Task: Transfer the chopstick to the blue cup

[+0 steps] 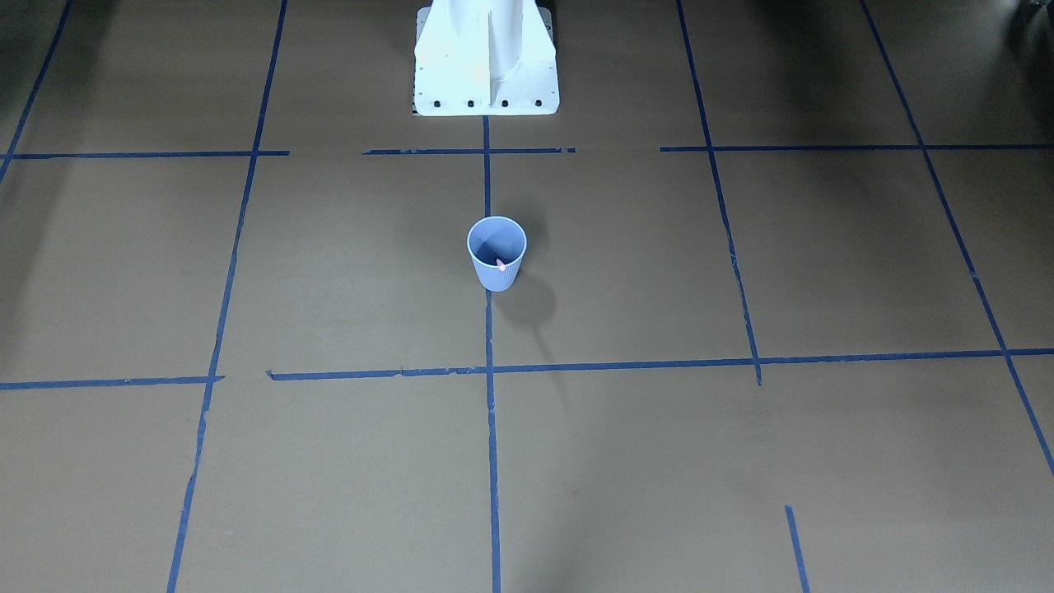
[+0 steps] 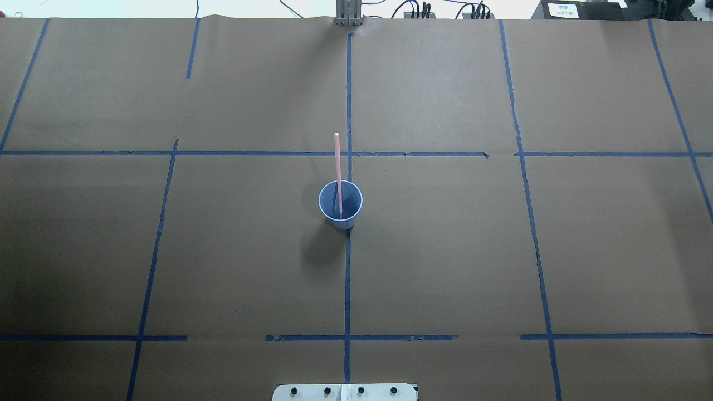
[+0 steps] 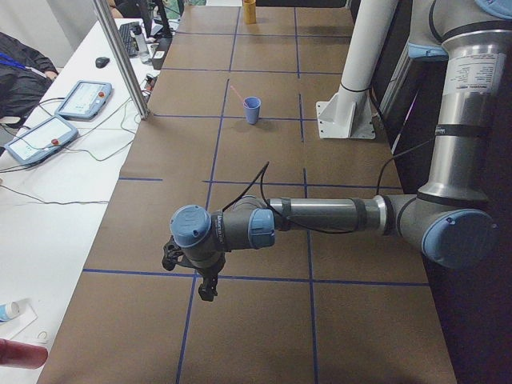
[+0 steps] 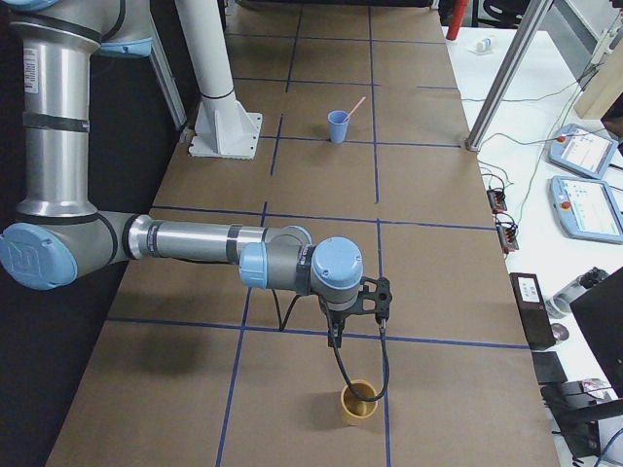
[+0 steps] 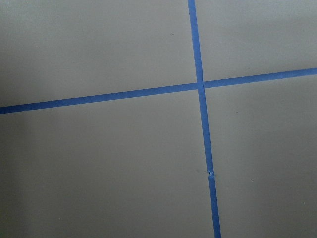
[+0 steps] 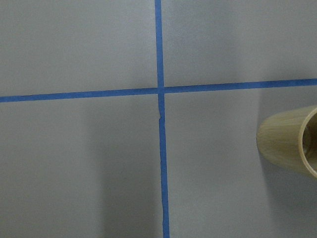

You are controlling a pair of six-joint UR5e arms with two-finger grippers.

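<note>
Pink chopstick (image 2: 337, 167) stands tilted in the blue cup (image 2: 340, 209) at mid-table, leaning away from the robot's base. It looks thin, stiff, light and probably slick, so it is best pinched on the bare shaft above the rim. Left gripper (image 3: 208, 286) and right gripper (image 4: 334, 338) hang at opposite table ends; whether either claw is clenched cannot be told. The table (image 2: 445, 250) is brown paper with a blue tape grid (image 2: 347, 278). A tan cup (image 4: 357, 403) sits near the right gripper, and a white desk (image 3: 72, 176) runs alongside.

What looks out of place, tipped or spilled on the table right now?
Nothing stands out. The blue cup stands upright with the pink chopstick leaning inside it, and the tan cup is upright too.
</note>
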